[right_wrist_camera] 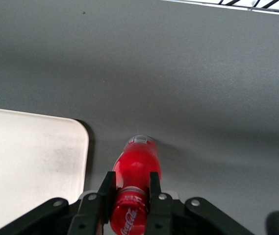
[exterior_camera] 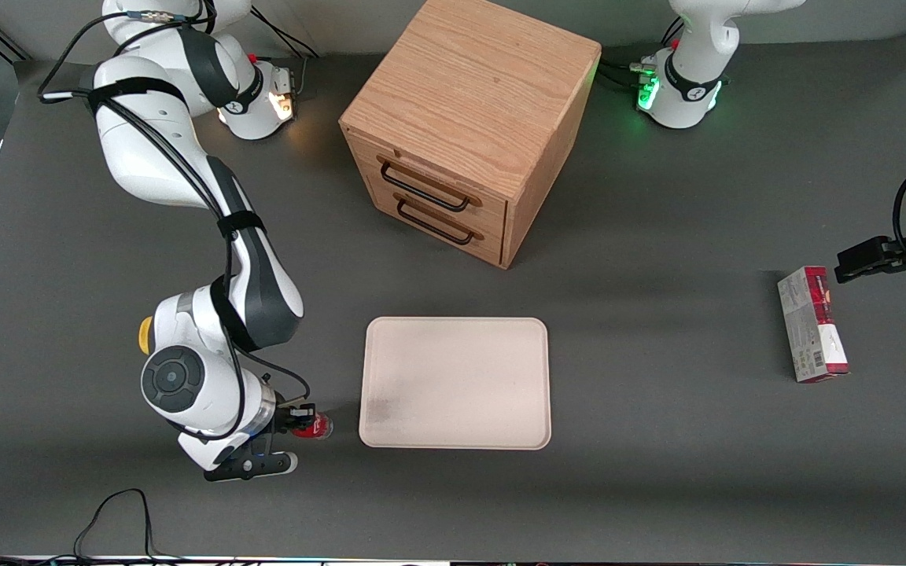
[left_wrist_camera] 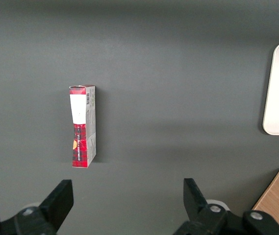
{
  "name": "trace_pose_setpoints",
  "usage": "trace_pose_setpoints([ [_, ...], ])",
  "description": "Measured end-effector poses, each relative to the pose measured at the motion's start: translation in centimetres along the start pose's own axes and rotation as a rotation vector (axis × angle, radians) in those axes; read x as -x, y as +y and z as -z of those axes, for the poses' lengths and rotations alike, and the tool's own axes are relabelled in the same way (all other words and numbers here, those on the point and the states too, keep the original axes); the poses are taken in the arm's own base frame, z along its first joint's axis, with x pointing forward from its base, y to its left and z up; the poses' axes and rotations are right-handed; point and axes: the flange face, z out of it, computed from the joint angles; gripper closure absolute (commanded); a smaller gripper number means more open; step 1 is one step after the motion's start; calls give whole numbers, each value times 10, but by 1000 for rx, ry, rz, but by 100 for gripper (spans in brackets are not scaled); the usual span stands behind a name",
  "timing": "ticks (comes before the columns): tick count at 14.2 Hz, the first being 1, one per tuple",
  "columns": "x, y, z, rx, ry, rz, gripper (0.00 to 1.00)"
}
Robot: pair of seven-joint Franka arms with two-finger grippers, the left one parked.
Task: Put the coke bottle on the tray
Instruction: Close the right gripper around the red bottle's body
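I'm seeing the gripper [right_wrist_camera: 128,196] clamping the coke bottle [right_wrist_camera: 137,169] w/ both fingers [right_wrist_camera: 106,191] pressing its sides. Bottle is sitting just beside the tray [exterior_camera: 455,383], off its rim, at the corner nearest the front cam, toward the working arm's end. Wooden cabinet [exterior_camera: 469,118] is standing farther from cam than tray; carton [exterior_camera: 812,323] is lying toward the parked arm's end.
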Motion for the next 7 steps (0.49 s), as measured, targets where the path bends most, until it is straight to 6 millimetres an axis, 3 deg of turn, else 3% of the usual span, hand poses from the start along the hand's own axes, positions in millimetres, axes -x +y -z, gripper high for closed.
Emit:
trace_pose_setpoints([
  [4,1,0,1,2,-12,0,69],
  [7,4,1,28,6,-27,-1,69],
])
